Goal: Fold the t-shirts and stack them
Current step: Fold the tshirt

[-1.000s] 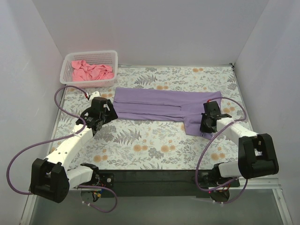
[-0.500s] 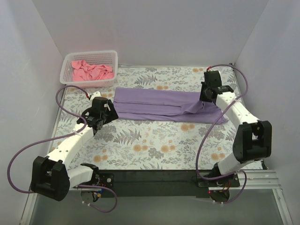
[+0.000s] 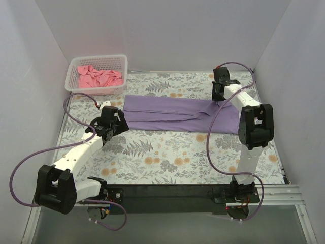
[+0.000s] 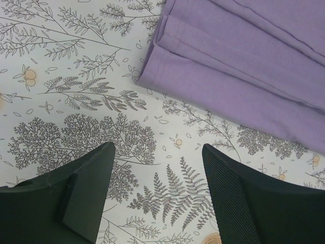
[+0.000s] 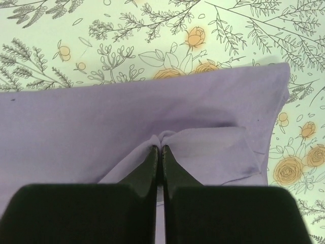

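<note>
The lavender-purple t-shirt (image 3: 177,113) lies folded into a long strip across the middle of the floral cloth. It also shows in the left wrist view (image 4: 244,61) and the right wrist view (image 5: 127,117). My right gripper (image 3: 218,96) is shut on a pinch of its fabric (image 5: 161,146) at the strip's far right edge, holding a fold over the shirt. My left gripper (image 3: 116,122) is open and empty (image 4: 157,188), just off the strip's left end, over the bare cloth. The salmon-pink t-shirt (image 3: 99,77) lies crumpled in the basket.
The white mesh basket (image 3: 96,60) stands at the far left corner. The floral tablecloth (image 3: 167,157) covers the table. White walls close in on the left, back and right. The arm bases and purple cables sit along the near edge.
My right gripper has carried the shirt's lower right flap from the near right up and back to the far edge, folding it over the strip. The left arm has barely moved.
</note>
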Motion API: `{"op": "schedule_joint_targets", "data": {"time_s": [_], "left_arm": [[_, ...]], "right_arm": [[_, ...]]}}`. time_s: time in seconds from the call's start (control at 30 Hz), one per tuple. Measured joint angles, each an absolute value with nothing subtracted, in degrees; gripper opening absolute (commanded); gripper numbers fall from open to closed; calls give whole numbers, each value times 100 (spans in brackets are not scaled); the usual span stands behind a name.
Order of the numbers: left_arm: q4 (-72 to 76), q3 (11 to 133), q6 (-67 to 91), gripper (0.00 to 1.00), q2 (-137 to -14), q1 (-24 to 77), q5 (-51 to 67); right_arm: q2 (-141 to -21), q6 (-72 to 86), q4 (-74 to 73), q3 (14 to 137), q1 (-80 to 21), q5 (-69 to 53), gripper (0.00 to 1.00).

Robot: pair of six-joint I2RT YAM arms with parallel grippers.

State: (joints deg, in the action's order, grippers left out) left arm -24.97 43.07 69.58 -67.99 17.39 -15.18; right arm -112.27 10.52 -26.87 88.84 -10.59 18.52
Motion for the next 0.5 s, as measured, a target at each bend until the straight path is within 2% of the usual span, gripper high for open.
{"op": "schedule_joint_targets", "data": {"time_s": [0.07, 0.13, 0.17, 0.27, 0.3, 0.37, 0.5], "left_arm": [[-2497, 4281, 6945, 68, -6827, 1739, -1511], [-2502, 4270, 6943, 68, -6847, 1739, -1498], [-2497, 4270, 6941, 68, -6860, 1739, -1494], [-2497, 4270, 6941, 68, -6893, 1739, -1468], [-2497, 4270, 6941, 68, -6904, 1739, -1457], [-2497, 4270, 6941, 68, -6912, 1739, -1444], [-2499, 4270, 6938, 68, -6919, 1739, -1435]], "right_arm": [[-11338, 1066, -2685, 8945, -1000, 1855, 6], [-11426, 1135, -2685, 8971, -886, 1844, 13], [-11461, 1173, -2689, 8971, -816, 1824, 21], [-11518, 1280, -2696, 8971, -607, 1739, 32], [-11518, 1313, -2696, 8971, -556, 1717, 41], [-11496, 1350, -2689, 8971, -462, 1678, 51], [-11251, 1378, -2685, 8831, -458, 1614, 61]]}}
